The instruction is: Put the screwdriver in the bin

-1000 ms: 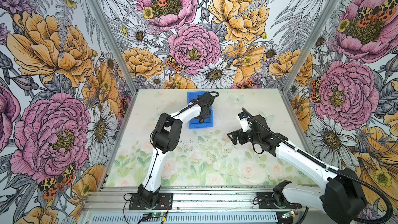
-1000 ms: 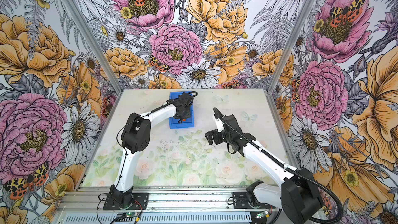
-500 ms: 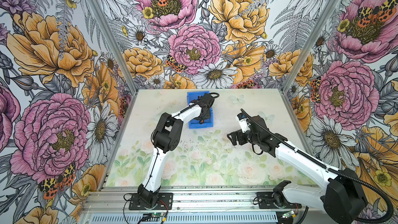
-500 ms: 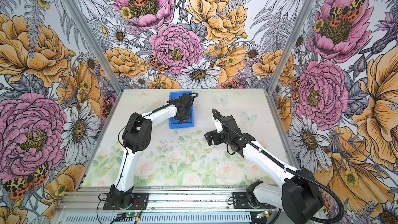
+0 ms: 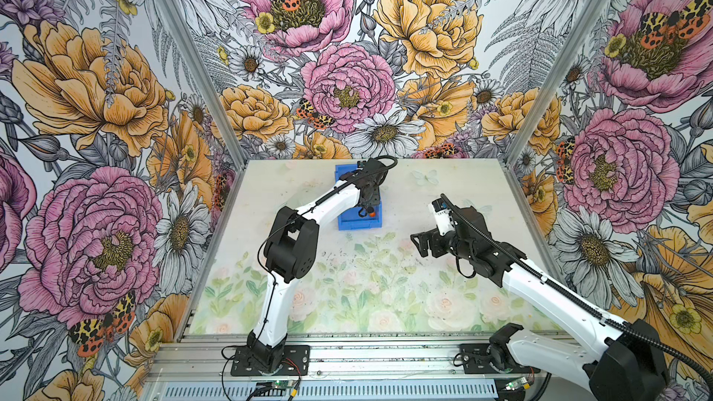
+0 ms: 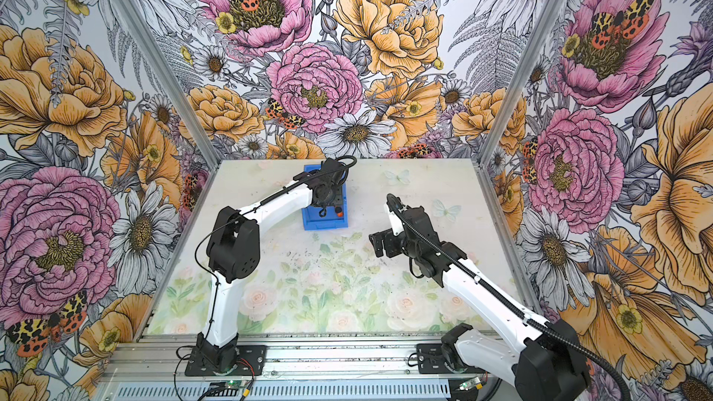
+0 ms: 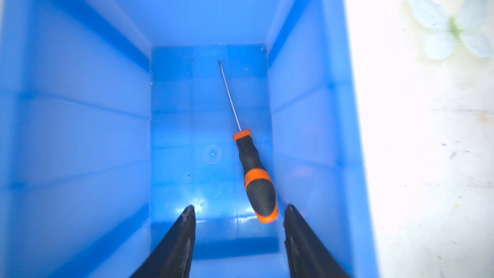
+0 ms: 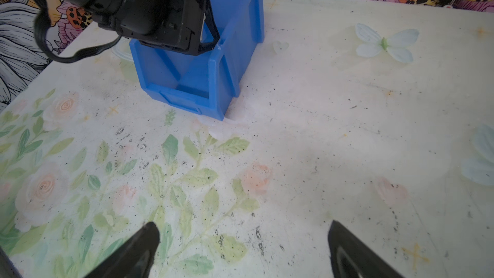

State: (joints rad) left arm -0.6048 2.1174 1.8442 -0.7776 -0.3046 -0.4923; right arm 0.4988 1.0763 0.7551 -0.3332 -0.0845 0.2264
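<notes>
Left wrist view, items listed from the table's left side to its right.

1. left gripper (image 7: 239, 206): one; two black tapered fingers (image 7: 179, 242), spread apart and holding nothing, reaching down into the bin's open top.

2. bin (image 7: 80, 129): one; bright blue smooth moulded plastic, rectangular, with ribbed straight walls, a glossy floor and a lowered front lip. In both top views it stands near the table's far edge, a little left of the middle (image 5: 359, 223) (image 6: 324, 223).

3. screwdriver (image 7: 242, 136): one; it has a thin straight grey metal shaft and a rounded black handle with three orange parts: collar, middle band and butt cap. It lies flat on the bin floor close by one long wall, clear of both fingers.

4. table (image 8: 320, 129): one; a pale matte surface printed with faded roses and green leaves, flecked with dark specks.

5. right gripper (image 8: 244, 225): one; two black pointed fingers set wide apart and empty, hovering over bare table right of the bin (image 8: 227, 70), well apart from it.
</notes>
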